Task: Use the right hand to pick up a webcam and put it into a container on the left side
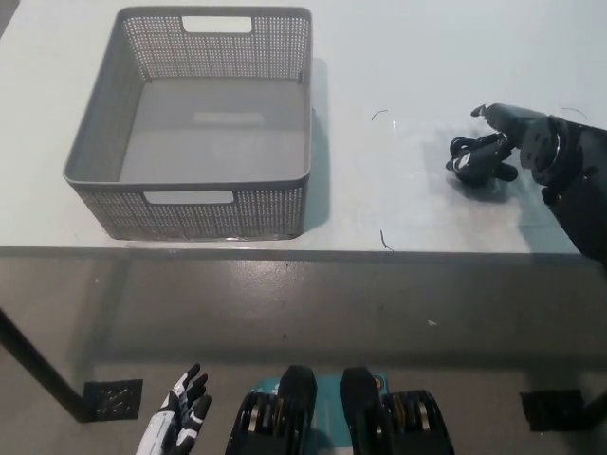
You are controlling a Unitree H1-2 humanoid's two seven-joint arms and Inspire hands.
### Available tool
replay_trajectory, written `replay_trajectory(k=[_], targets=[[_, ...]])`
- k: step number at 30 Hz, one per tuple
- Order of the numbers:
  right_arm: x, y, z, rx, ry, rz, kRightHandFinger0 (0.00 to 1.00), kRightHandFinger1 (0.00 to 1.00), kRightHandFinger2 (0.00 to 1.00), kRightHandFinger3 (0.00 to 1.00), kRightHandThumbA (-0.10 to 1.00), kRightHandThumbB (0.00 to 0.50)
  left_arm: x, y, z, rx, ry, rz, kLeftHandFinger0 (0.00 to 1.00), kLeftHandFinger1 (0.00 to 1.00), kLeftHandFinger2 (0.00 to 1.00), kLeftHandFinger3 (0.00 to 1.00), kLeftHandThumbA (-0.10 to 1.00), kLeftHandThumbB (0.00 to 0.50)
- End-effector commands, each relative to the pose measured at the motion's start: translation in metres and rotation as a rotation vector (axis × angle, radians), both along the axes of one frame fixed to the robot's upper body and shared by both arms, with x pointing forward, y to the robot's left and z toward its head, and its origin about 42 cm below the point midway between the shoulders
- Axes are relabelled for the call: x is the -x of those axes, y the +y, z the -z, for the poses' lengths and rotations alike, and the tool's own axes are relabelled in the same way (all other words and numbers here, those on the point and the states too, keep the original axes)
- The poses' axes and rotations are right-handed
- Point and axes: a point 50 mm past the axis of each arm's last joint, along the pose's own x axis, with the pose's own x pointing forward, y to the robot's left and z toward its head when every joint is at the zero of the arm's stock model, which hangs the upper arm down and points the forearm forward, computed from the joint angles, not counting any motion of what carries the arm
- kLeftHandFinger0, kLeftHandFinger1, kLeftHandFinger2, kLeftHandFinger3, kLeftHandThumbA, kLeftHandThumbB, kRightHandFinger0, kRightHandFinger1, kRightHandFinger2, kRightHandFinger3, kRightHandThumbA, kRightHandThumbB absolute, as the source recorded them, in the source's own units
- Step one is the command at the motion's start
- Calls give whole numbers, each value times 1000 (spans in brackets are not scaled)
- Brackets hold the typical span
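Stretching across the upper part of the view, a white table (398, 57) carried everything in play, its front edge running above a grey floor (285, 313). On the table's left side stood a grey mesh basket (95, 142), square and open-topped, with cut-out handles in its near and far walls and nothing visible inside it. From the right edge of the view came the robot's black right arm (580, 190), reaching over the table's right side. Its black right hand (517, 137) sat low over the tabletop, fingers (493, 114) curved down onto a small black webcam (479, 163). The webcam lay on the table directly under and just left of the hand, well apart from the basket, with its dark cable bunched against it. The fingers touched or closely wrapped the webcam, though whether they had truly clamped it could not be told from this angle. The webcam appeared to rest on the table. At the lower left, below the table's edge, the white left hand (180, 412) hung at rest over the floor, fingers slightly spread and holding nothing. Two short dark marks (384, 239) showed on the tabletop between basket and webcam.
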Motion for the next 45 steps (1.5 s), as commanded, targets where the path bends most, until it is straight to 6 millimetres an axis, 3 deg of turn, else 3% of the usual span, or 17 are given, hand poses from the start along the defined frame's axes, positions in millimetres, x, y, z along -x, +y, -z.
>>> replay_trajectory(k=[1,14,19,21,22,23,24,25,27,29,30,35,39,42,45], targets=[[-9,0,-27,7,-95,-27,1000,1000,1000,1000,813,500,3,2,-4,10,-41,-2,1000,1000,1000,1000,830,32],[-2,0,20,-37,-9,-3,1000,1000,1000,1000,791,477,-1,3,-6,-2,-56,4,1000,1000,1000,1000,843,27],[0,-5,32,-88,-14,-9,1000,1000,1000,1000,738,468,-2,2,-6,-6,-56,3,1000,1000,1000,1000,833,30],[0,-7,34,-113,-93,-19,1000,1000,1000,1000,642,423,-1,2,-6,-2,-56,2,1000,1000,1000,1000,822,17],[1,-8,35,-125,-156,-23,777,929,1000,1000,540,372,-2,2,-6,1,-55,1,1000,1000,1000,1000,815,22],[1,-9,34,-132,-232,-48,443,577,682,830,345,308,-3,2,-6,1,-54,-1,1000,1000,1000,1000,813,21],[1,-9,34,-134,-242,-52,380,540,645,787,308,305,-3,2,-6,0,-54,-1,1000,1000,1000,1000,812,21],[2,-9,34,-163,-310,-57,41,106,237,324,-44,226,-4,2,-7,0,-55,-1,1000,1000,1000,1000,802,22],[3,-10,33,-201,-375,-53,0,165,423,396,-100,163,-5,2,-7,2,-56,-3,1000,1000,1000,1000,795,20],[2,-11,29,-229,-412,-50,0,347,749,728,-100,141,-7,3,-7,-3,-59,0,1000,1000,1000,1000,791,12],[2,-11,27,-238,-425,-50,0,395,786,807,-100,128,-7,3,-7,-7,-63,2,1000,1000,1000,1000,795,7],[4,-17,26,-271,-489,-57,1,440,832,905,-100,134,-6,2,-7,-11,-59,3,1000,1000,1000,1000,797,12],[2,-19,19,-296,-531,-47,0,397,767,843,-100,160,-6,2,-7,-14,-56,-1,1000,1000,1000,1000,802,11],[-1,-19,4,-345,-593,-43,0,371,777,857,-100,168,-6,3,-8,-16,-58,-1,1000,1000,1000,1000,797,6],[-6,-14,-28,-375,-671,-62,0,424,873,937,-100,145,-6,3,-8,-20,-54,-4,1000,1000,1000,1000,793,0]])
